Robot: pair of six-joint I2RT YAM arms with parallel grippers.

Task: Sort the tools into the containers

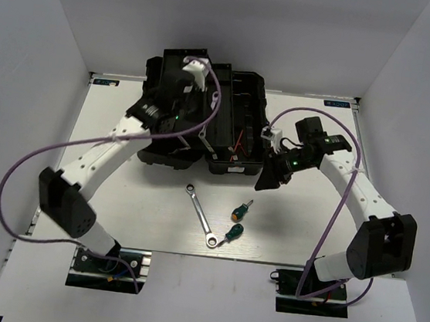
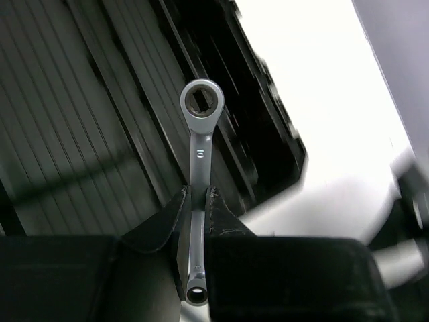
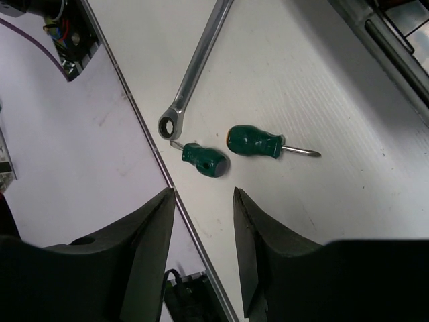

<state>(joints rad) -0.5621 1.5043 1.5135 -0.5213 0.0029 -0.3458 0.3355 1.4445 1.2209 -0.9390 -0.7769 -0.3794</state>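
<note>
Steel, stiff and slick: the short wrench [image 2: 199, 144] is pinched low on its shank in my left gripper [image 2: 196, 198], over the toolbox [image 2: 80, 100]. It looks light but might pivot. My right gripper [image 3: 203, 201] hangs spread and empty over the table [image 3: 348, 100], where the long wrench [image 3: 198, 67] and two screwdrivers [image 3: 255, 141] crowd together.

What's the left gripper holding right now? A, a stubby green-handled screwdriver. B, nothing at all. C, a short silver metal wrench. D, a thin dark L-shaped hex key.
C: in the left wrist view, the left gripper is shut on the shank of the short silver metal wrench, with the wrench's ring end sticking out past the fingertips.
</note>
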